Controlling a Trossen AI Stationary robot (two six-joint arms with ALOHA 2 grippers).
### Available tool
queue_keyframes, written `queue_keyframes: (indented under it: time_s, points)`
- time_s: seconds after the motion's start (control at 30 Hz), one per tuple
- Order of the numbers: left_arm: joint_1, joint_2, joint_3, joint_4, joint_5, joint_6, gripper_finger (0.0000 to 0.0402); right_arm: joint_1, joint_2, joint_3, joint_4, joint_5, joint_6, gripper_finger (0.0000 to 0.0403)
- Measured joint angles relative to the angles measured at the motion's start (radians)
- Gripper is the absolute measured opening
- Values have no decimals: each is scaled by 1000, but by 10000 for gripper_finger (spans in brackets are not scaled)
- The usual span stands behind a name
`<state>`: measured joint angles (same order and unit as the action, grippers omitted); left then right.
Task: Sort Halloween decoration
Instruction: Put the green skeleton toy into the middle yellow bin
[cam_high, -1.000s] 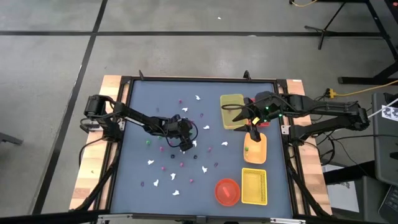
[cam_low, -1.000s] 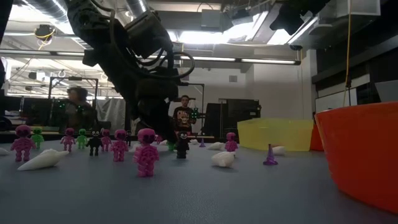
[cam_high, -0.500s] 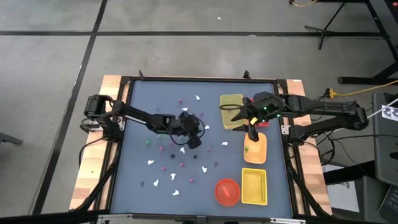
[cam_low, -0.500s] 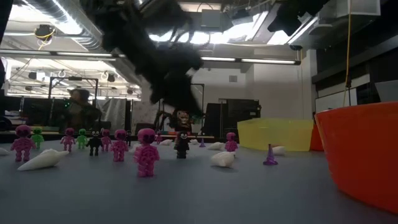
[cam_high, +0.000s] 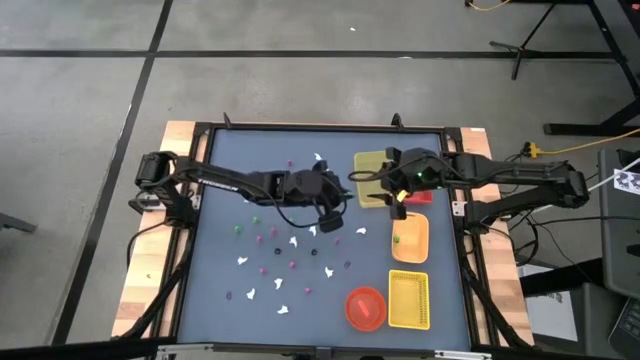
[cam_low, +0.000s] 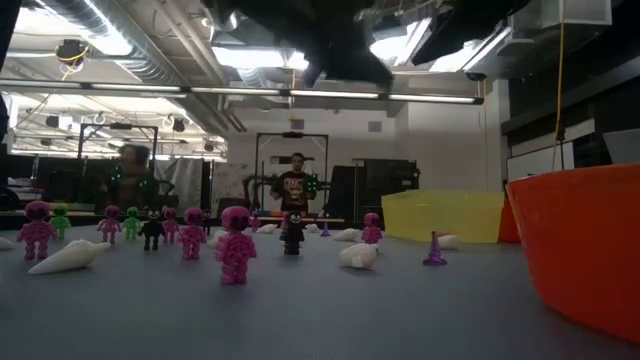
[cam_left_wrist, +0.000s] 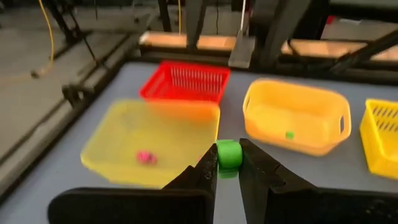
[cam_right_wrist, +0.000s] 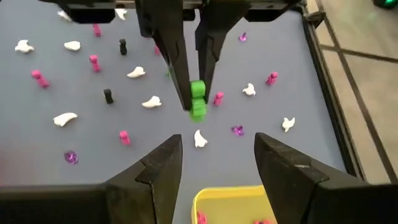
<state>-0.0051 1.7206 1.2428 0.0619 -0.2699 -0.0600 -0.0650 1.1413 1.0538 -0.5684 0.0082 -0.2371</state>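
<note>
Small Halloween decoration pieces (cam_high: 243, 262) are scattered over the blue-grey table: white ghosts, pink figures (cam_low: 235, 255), green and dark bits, standing or lying on the surface. My left gripper (cam_high: 335, 220) hangs above the table's middle, to the right of the scatter, shut on a green figure (cam_left_wrist: 228, 154). The right wrist view also shows that green figure (cam_right_wrist: 197, 99) between the left arm's fingers. My right gripper (cam_right_wrist: 217, 163) is open and empty over the pale yellow tray (cam_high: 372, 170). My left gripper pinches the green figure's upper part (cam_left_wrist: 228, 149) between its two fingertips. The fingers point slanting down from above, as the right wrist view shows. The figure is lifted clear of the table, and its lower part (cam_right_wrist: 198, 112) sticks out below the fingertips.
Along the right side stand the pale yellow tray (cam_left_wrist: 155, 140) with a pink piece, a red tray (cam_left_wrist: 186, 81), an orange tray (cam_left_wrist: 295, 115) with a green piece, and a yellow basket (cam_high: 408, 300). The red-orange bowl (cam_high: 365, 307) sits near the front. People stand beyond the table.
My left gripper has risen from among the pieces and travelled toward the table's right, carrying the green figure up and clear of the surface. My right gripper has drawn back from over the orange tray toward the far edge.
</note>
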Motion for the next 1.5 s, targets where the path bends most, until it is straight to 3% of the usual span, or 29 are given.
queue_keyframes:
  time_s: [0.6, 1.1, 1.23, 1.5]
  points:
    - [-23, 0, 63, 77, 3, 169, 28, 0, 49, 0, 104, -58, 53, 198]
    - [-29, 0, 63, 90, 2, 176, 28, 0, 84, 0, 118, -80, 51, 197]
    - [-29, 0, 63, 90, 2, 176, 28, 0, 87, 0, 118, -80, 51, 175]
    - [-29, 0, 63, 89, 0, 176, 28, 0, 86, 0, 118, -80, 50, 92]
